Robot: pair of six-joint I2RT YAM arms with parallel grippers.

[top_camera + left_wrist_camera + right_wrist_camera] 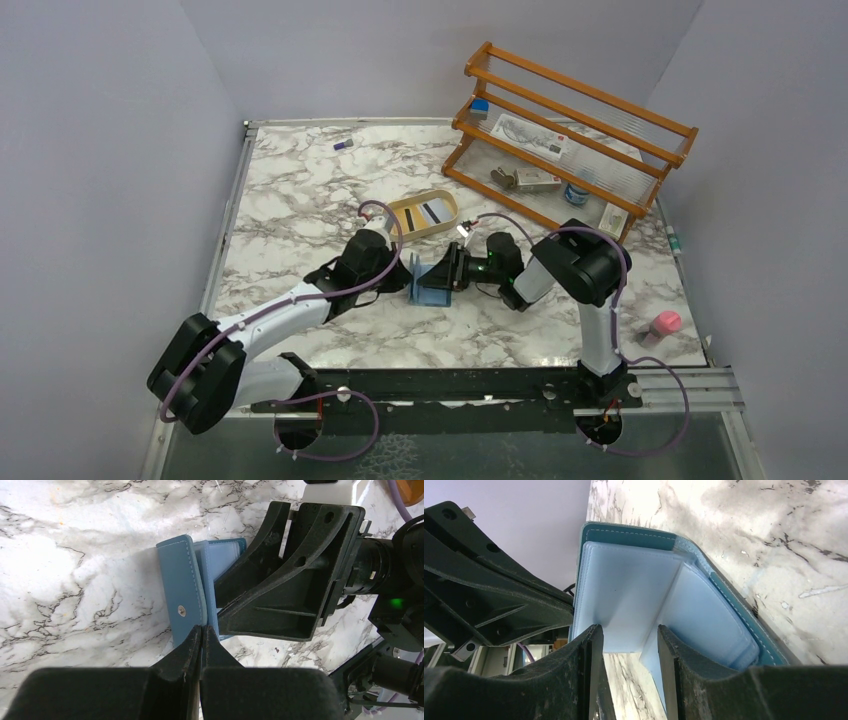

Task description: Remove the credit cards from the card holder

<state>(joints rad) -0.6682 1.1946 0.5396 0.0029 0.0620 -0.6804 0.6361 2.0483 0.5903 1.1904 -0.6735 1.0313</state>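
Observation:
The teal-blue card holder (428, 284) lies open on the marble table, one cover raised, between my two grippers. My left gripper (202, 629) is shut on the raised edge of its outer cover (180, 587), beside the snap. My right gripper (626, 636) is open, its fingers (591, 652) reaching into the light blue inner pockets (629, 585); one pocket leaf lies against the right finger. No card shows inside the holder. Two credit cards (421, 214) with dark stripes lie in the tan oval tray (447, 224) just behind.
A wooden rack (570, 120) with small items stands at the back right. A pink object (665, 323) sits at the right front edge. A small purple piece (343, 145) lies at the back.

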